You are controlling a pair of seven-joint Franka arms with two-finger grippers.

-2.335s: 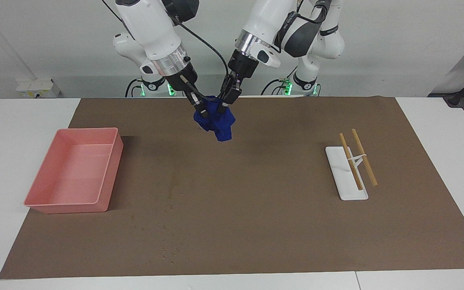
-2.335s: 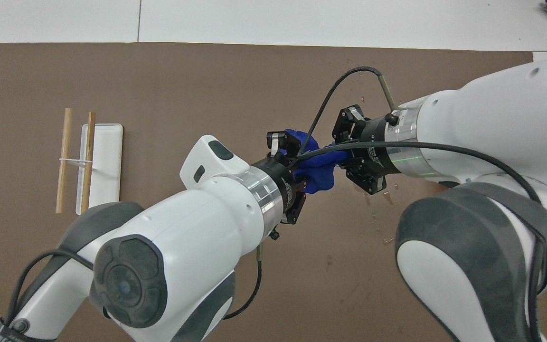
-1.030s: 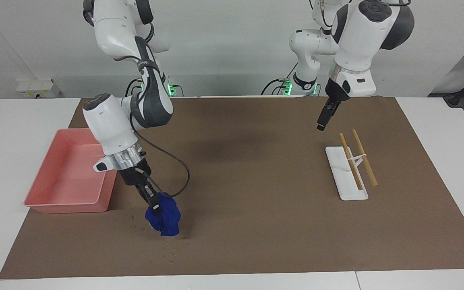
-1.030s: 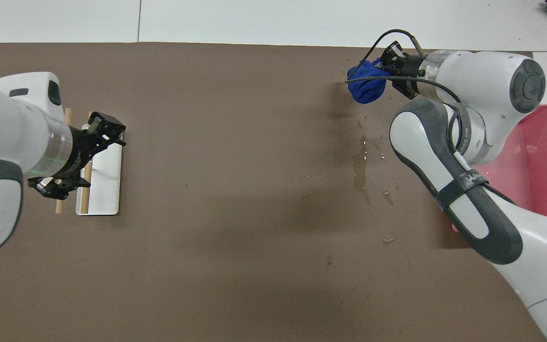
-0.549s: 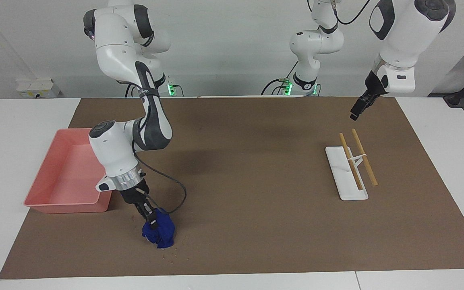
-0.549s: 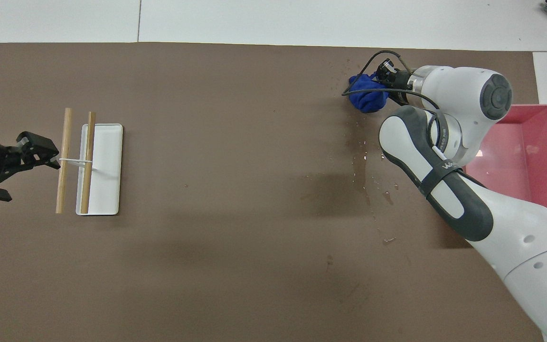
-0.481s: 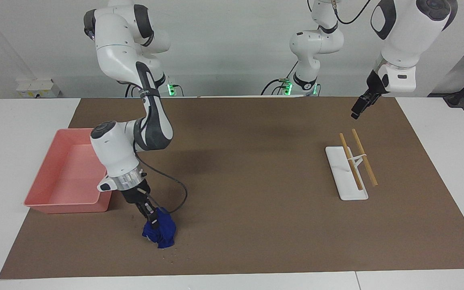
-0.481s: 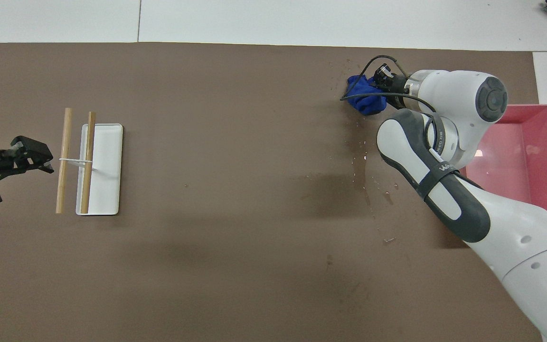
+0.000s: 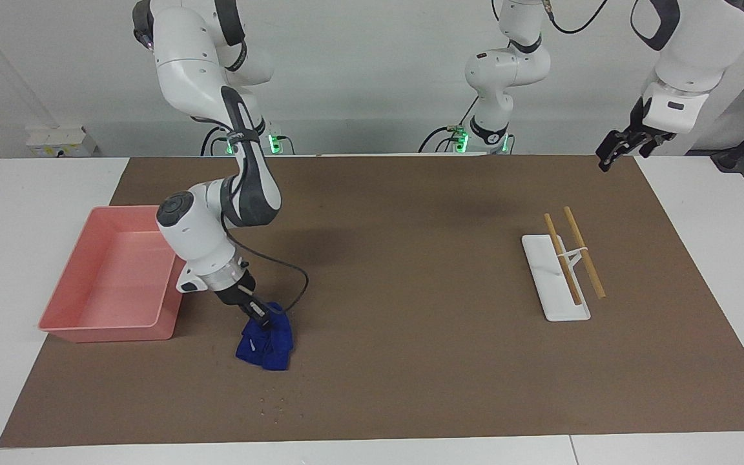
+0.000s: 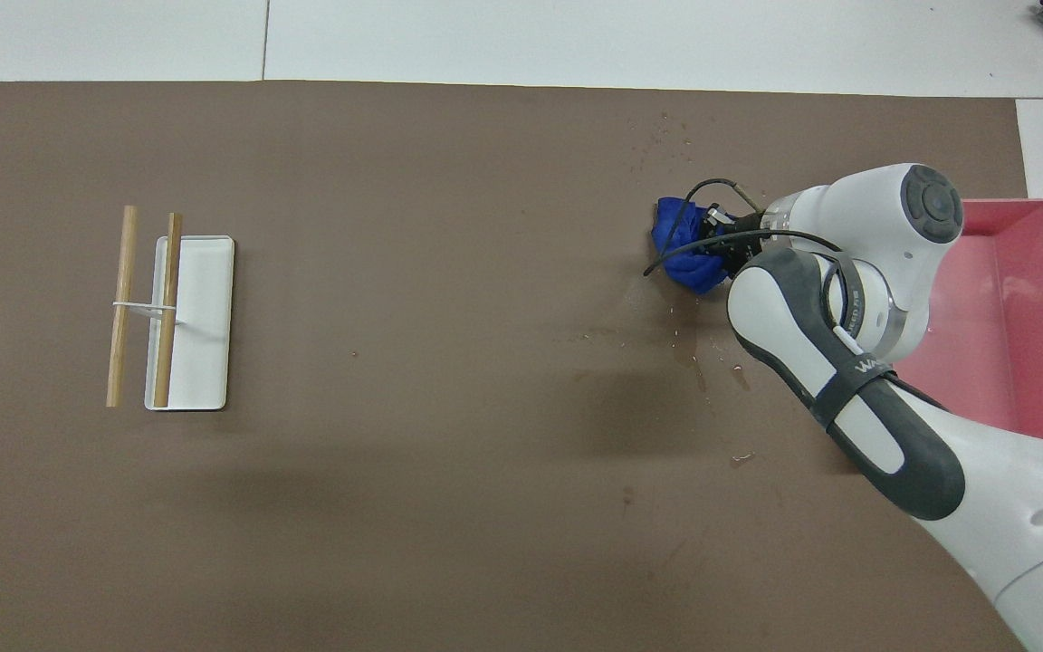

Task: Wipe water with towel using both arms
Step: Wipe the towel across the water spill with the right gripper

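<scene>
Blue towel (crumpled lump) in right claw.

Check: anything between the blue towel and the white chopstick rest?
Nothing. Between the towel, held by the right claw, and the chopstick rest lies only bare brown mat, clearest in the overhead view.

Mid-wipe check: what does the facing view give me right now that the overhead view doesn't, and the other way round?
Only the facing view shows the left gripper whole, raised over the left arm's end of the table, waiting, and a few droplet specks farther from the robots than the towel. Only the overhead view shows the water streak, just nearer the robots than the towel. Both show the right gripper pressing the towel to the mat beside the pink tray, and the chopsticks on their white rest.
</scene>
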